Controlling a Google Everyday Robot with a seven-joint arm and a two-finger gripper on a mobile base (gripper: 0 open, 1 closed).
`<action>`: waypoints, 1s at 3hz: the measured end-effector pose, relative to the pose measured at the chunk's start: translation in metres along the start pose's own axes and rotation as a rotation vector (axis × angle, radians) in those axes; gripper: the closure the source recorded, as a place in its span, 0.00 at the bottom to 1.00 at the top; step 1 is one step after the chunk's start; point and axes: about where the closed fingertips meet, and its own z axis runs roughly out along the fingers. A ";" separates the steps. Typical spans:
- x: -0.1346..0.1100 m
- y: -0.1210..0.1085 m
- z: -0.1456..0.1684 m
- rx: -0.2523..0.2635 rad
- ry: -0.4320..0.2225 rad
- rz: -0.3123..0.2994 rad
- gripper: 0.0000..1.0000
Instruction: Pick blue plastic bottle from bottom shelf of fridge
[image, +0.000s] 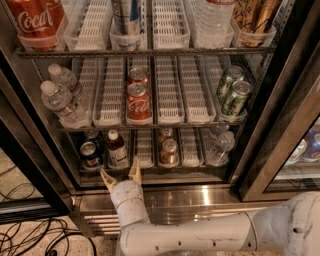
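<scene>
The fridge (266, 114) is standing open, the blue plastic bottle (116, 149) sitting left on its bottom shelf (165, 173). The tool (120, 169) is hovering just before it, spread wide and empty. Its left finger may be risking a knock to the neighbouring dark blue can (91, 155).

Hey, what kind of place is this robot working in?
Likely a shop or break-room drinks corner: a glass-door display fridge holds cola cans and water bottles in white lane trays. The gripper, open, sits in front of the bottom shelf, just below the blue plastic bottle.
</scene>
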 end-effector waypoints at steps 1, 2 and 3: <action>-0.001 0.001 0.012 -0.001 -0.009 -0.011 0.28; 0.002 0.003 0.024 -0.002 -0.009 -0.021 0.29; 0.002 0.002 0.035 0.002 -0.009 -0.031 0.29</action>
